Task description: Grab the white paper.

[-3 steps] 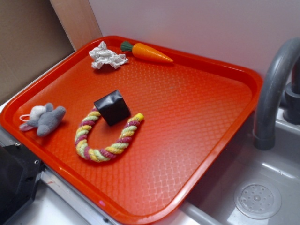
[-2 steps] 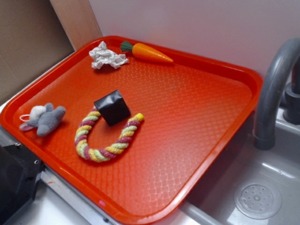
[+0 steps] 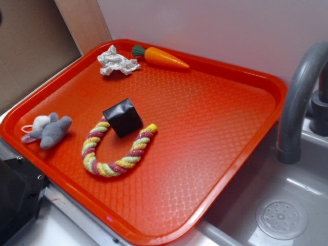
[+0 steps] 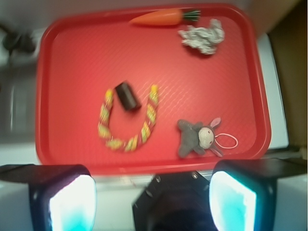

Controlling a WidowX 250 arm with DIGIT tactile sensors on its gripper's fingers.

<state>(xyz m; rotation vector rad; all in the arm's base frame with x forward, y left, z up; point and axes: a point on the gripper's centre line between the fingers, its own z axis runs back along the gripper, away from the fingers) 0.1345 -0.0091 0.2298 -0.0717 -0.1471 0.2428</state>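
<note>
Red tray [image 3: 215, 118] beside a sink [image 3: 287, 205] holds the white paper [image 3: 117, 61] in its far corner (just beside a toy carrot [image 3: 161, 57]). Gripper [image 4: 153, 202] fingers [image 4: 72, 202] spread wide, holding nothing, well apart from the paper.

My wrist view is smeared with blur. The pincer [image 4: 153, 202] fingers [image 4: 72, 202] run off the frame at 6 o'clock. The faucet [image 3: 302, 97] is clipped at 3 o'clock.
</note>
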